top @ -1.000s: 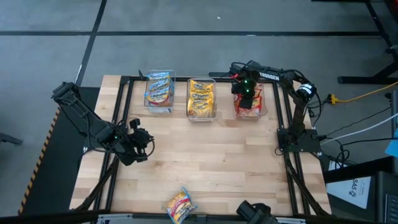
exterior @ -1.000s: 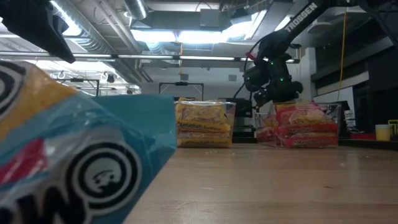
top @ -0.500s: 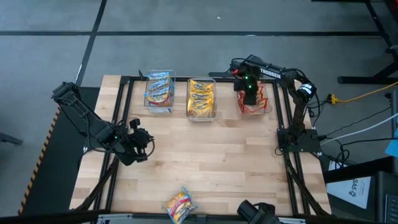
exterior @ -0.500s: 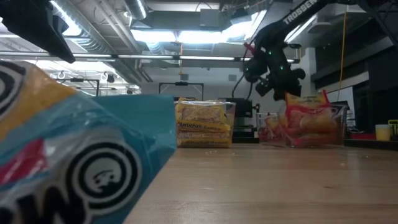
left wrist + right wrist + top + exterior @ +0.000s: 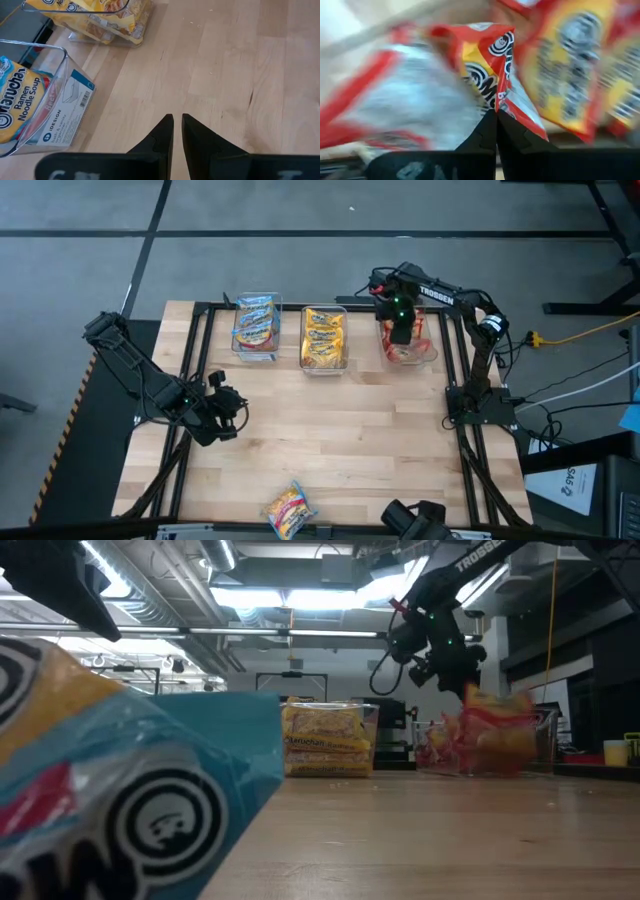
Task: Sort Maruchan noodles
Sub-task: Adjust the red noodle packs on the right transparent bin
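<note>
Three clear bins stand along the table's far edge. They hold blue-trimmed (image 5: 256, 328), yellow-trimmed (image 5: 324, 338) and red-trimmed Maruchan noodle packets. My right gripper (image 5: 401, 332) is above the right bin (image 5: 430, 352), shut on a red-trimmed packet (image 5: 490, 730) that stands on edge in the bin. One loose packet (image 5: 290, 508) lies flat at the near edge. My left gripper (image 5: 226, 406) hangs over the table's left side, its fingers (image 5: 177, 125) shut on nothing. My right gripper pinches a raised fold of the red-trimmed packet's wrapper (image 5: 506, 102) between its two fingers. The fingers come from above and point steeply down. The packet hangs tilted below them, its lower part inside the bin among the other red packets (image 5: 580, 65).
The table's middle is bare wood (image 5: 340, 430). Black frame rails (image 5: 462, 380) run along the left and right sides. In the low view the loose packet (image 5: 120, 790) fills the left foreground. The left wrist view shows the blue-packet bin (image 5: 30, 105) and the yellow-packet bin (image 5: 95, 15).
My right gripper has risen out of the right bin. The red-trimmed packet has come up with it, from lying flat on the stack to standing tilted on edge. My left arm has kept still.
</note>
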